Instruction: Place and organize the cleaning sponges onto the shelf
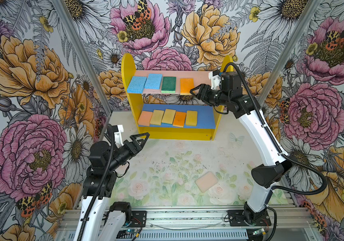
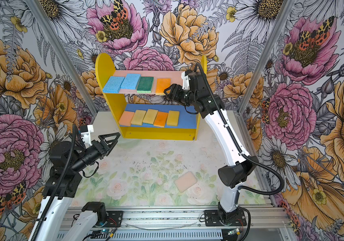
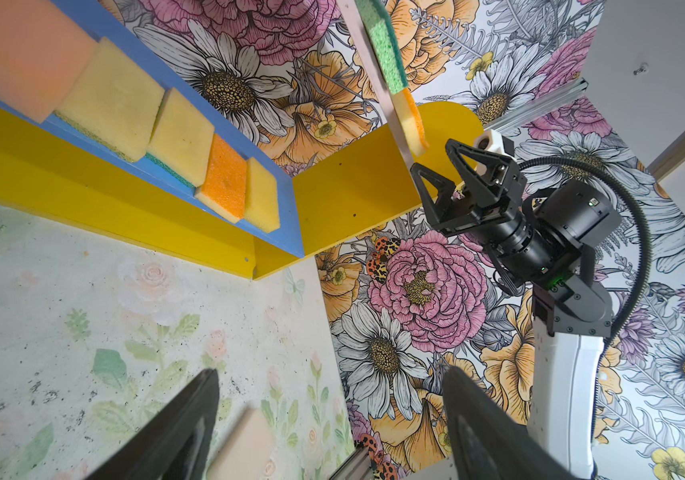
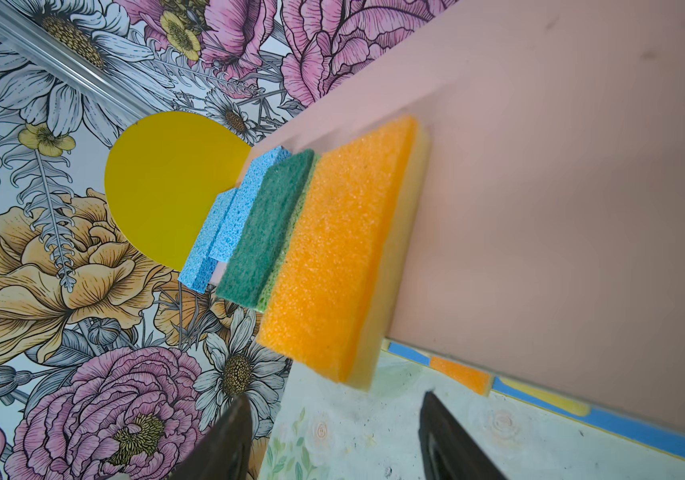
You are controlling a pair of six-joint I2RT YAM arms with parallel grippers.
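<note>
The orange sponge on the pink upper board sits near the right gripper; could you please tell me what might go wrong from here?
1. The orange sponge overhangs the front edge of the pink board, with the open right gripper close beside it; a brush could tip it off.
2. The peach sponge lying on the floral table mat is pale against it, so a grasp may land off-centre.
</note>
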